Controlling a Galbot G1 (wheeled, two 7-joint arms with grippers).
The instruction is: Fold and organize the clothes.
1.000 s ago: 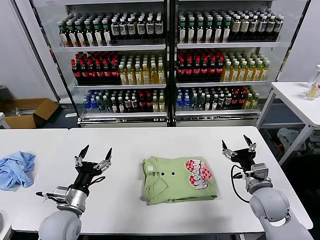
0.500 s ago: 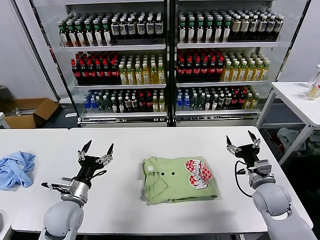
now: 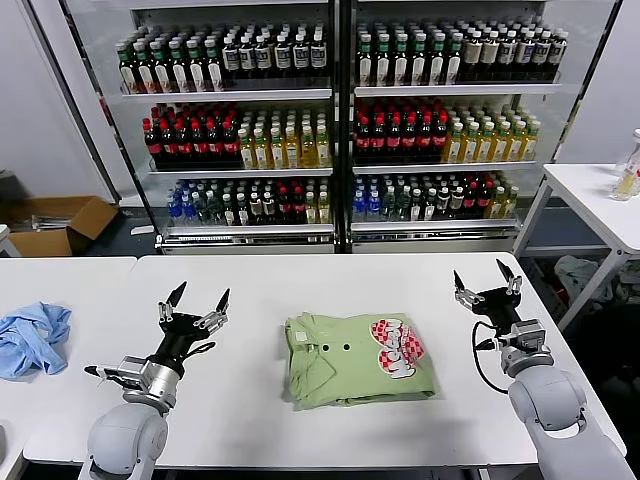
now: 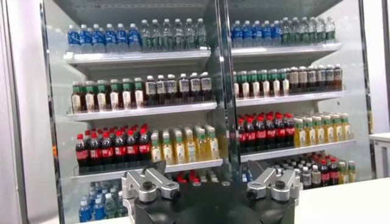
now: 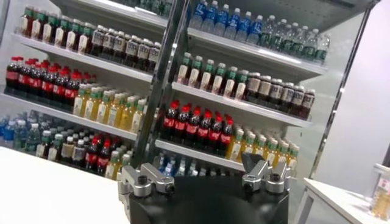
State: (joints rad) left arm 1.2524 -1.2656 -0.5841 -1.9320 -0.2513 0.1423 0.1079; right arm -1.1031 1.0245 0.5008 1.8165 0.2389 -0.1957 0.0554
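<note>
My left gripper (image 3: pixel 195 300) hovers over the white table (image 3: pixel 250 420), fingers spread, holding nothing; the folded green shirt (image 3: pixel 355 360) lies flat on the table between my grippers. My right gripper (image 3: pixel 486 283) is on the shirt's other side, fingers also apart, empty.

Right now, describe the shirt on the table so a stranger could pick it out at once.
Start at the white table in front of the drink fridge. Near its middle, between the two raised claws, lies a folded light green shirt with small buttons. Its red-and-white checkered print sets it apart from the crumpled, plain blue cloth far off to the left.
</note>
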